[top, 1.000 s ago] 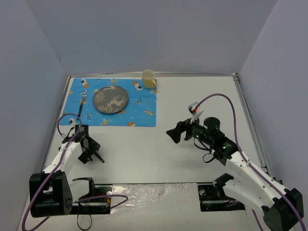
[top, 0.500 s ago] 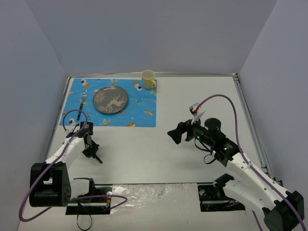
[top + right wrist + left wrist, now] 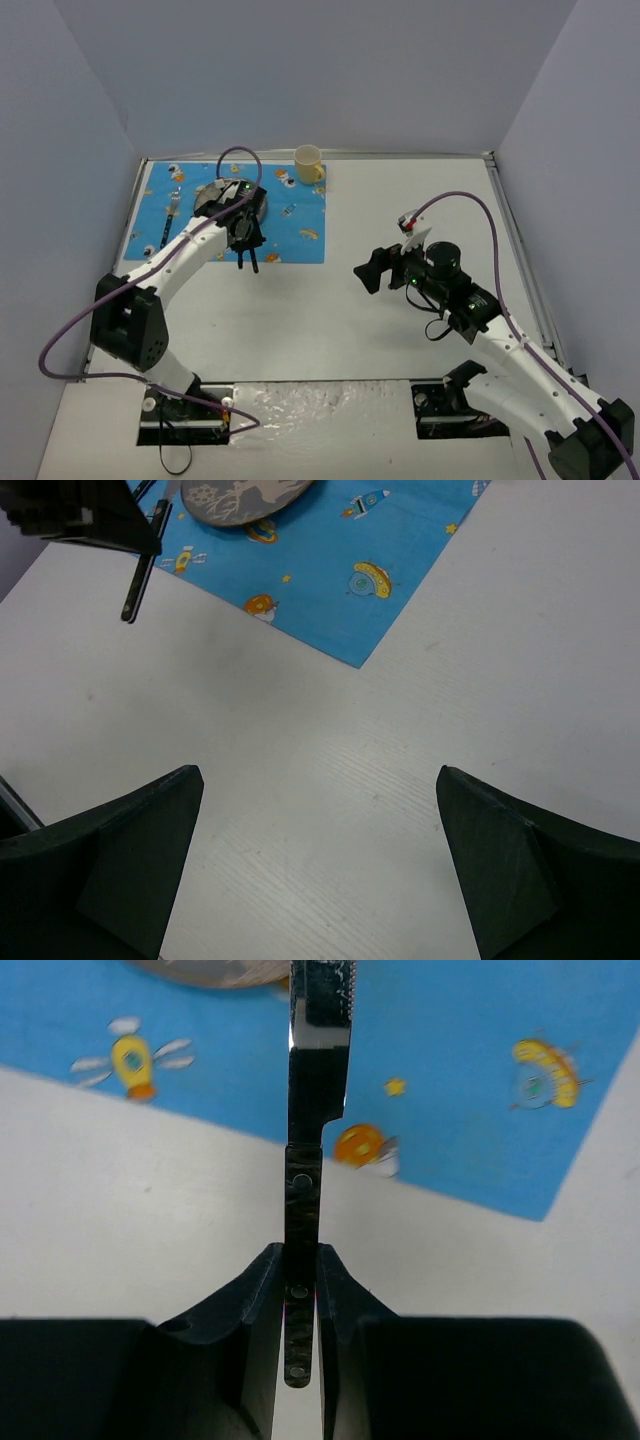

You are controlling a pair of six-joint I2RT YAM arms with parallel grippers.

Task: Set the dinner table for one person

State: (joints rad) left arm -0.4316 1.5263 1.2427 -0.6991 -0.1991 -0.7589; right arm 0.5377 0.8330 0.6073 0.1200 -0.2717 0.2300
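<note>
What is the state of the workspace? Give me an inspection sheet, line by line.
Surface: white dinner table, lightly scuffed; blue cartoon-print mat at far left.
Job's things: plate and fork on the mat, fork left of plate; yellow mug at the mat's far right corner; knife in left gripper.
Clutter: nothing seen.
Grippers: left gripper shut on the knife handle, over the mat's near edge; right gripper open, empty.
Cables: a purple cable loops along each arm.
Surroundings: plain grey walls on three sides.

The top view looks down on the whole tabletop (image 3: pixel 330 300) from behind; both wrist views face down, sharing the near edge of the mat (image 3: pixel 450 1110).
</note>
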